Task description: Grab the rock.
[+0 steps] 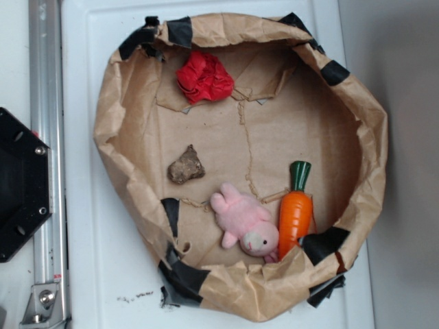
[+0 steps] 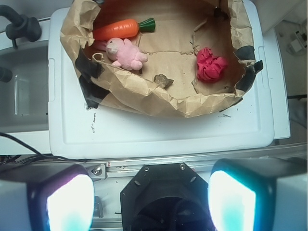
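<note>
Brown-grey rock lies untouched in the paper nest; end effector spread wide, holding nothing.

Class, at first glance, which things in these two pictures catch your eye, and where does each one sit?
A crumpled brown paper nest fills the white surface. Inside it, the red cloth ball sits at the far edge and the orange carrot lies beside the pink plush toy. The rock sits alone, left of centre.
</note>
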You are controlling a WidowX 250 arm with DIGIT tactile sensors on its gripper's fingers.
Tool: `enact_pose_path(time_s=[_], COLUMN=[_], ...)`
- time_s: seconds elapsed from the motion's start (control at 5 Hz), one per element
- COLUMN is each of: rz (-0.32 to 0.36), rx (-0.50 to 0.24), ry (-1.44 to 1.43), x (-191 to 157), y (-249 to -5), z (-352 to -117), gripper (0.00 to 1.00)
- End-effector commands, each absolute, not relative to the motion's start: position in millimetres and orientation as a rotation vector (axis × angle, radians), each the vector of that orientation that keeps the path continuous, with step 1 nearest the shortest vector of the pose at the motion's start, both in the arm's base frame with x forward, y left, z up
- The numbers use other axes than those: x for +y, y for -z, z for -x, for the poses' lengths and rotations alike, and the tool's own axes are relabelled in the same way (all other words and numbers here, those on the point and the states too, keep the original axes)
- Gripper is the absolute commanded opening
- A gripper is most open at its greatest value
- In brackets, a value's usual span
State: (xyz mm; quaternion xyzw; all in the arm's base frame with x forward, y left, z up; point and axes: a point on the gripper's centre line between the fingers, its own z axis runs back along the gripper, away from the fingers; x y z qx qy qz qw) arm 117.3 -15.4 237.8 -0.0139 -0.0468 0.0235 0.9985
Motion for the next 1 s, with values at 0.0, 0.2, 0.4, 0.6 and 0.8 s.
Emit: enact_pose_path(time_s=[0.0,0.2,0.4,0.6,0.8], rz=[0.028,-0.018,0.016,0.057,0.08], rx=[-0.094,-0.141,-0.185,-0.161,-0.068], ry=[-0.047,-0.139,-0.205,-0.231,-0.194], x=[-15.4,5.7,34.6,48.2,40.7], y=[-237.8,-207.3,-188.4,-139.3,-85.6], z=[-117.3,-167.3,-211.2,-243.4,-229.9], gripper=[1.0,1.0,1.0,1.0,1.0])
